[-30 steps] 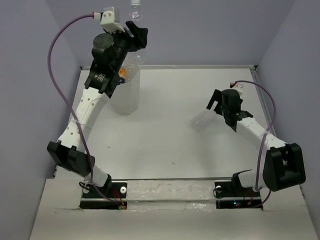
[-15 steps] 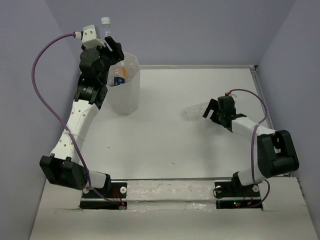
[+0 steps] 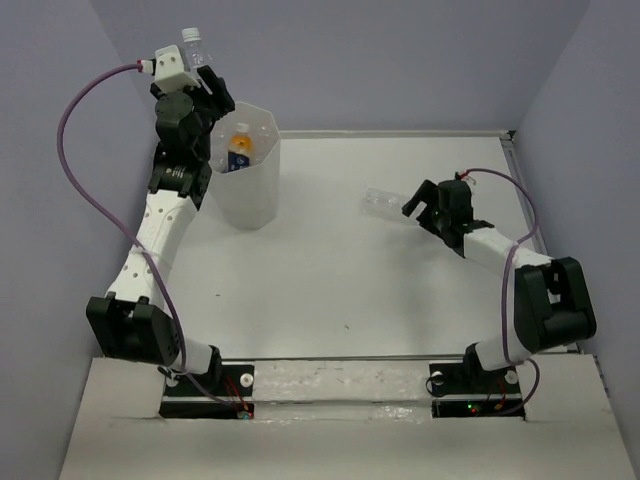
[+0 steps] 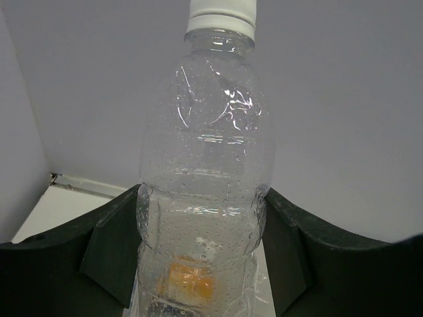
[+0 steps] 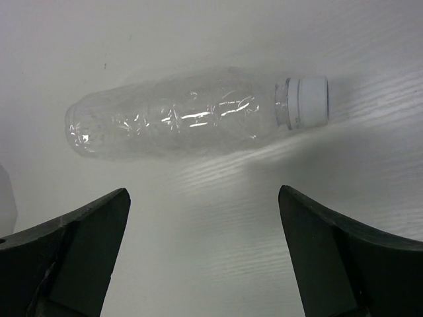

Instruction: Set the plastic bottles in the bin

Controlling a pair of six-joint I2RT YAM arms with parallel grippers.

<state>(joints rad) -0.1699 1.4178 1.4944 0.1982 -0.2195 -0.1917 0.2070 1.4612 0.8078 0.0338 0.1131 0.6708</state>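
My left gripper is shut on a clear crinkled bottle with a white cap. It holds the bottle upright and high, just left of the rim of the white faceted bin. In the top view only the bottle's top shows. An orange bottle with a dark blue label lies inside the bin. My right gripper is open. A second clear bottle lies on its side on the table just in front of the gripper's fingertips. It also shows in the top view.
The white table is walled by grey panels at the back and on both sides. The arm bases sit on a black rail at the near edge. A purple cable loops out from the left arm.
My left arm has swung left with its bottle, from above the bin to its left rim. My right gripper has come down towards the second bottle, which still lies on the table.
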